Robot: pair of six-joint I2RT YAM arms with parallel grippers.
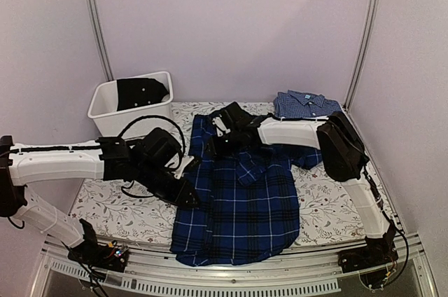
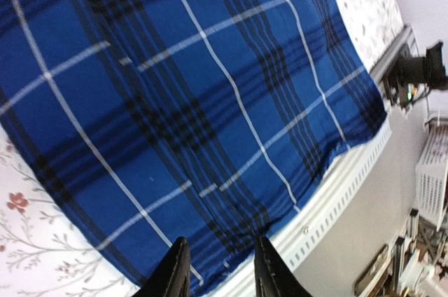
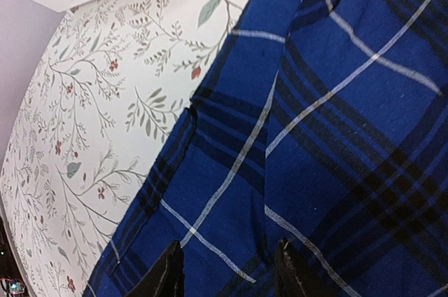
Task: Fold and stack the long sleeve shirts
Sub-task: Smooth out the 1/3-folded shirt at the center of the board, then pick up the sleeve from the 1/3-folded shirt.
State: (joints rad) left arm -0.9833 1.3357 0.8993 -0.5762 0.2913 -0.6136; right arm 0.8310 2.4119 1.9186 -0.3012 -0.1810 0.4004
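On floral cloth [image 1: 112, 206], rumpled plaid shirt [image 1: 238, 206]

Left arm [image 1: 59, 159] and right arm [image 1: 297, 132]: white tubular link shells, with bulky black joint housings between them. A black cable [image 1: 150, 123] loops off the left wrist, and a small black base [image 1: 94, 248] carries coloured wiring. Left gripper [image 2: 222, 239] has plain black tapered fingers [image 2: 175, 272].
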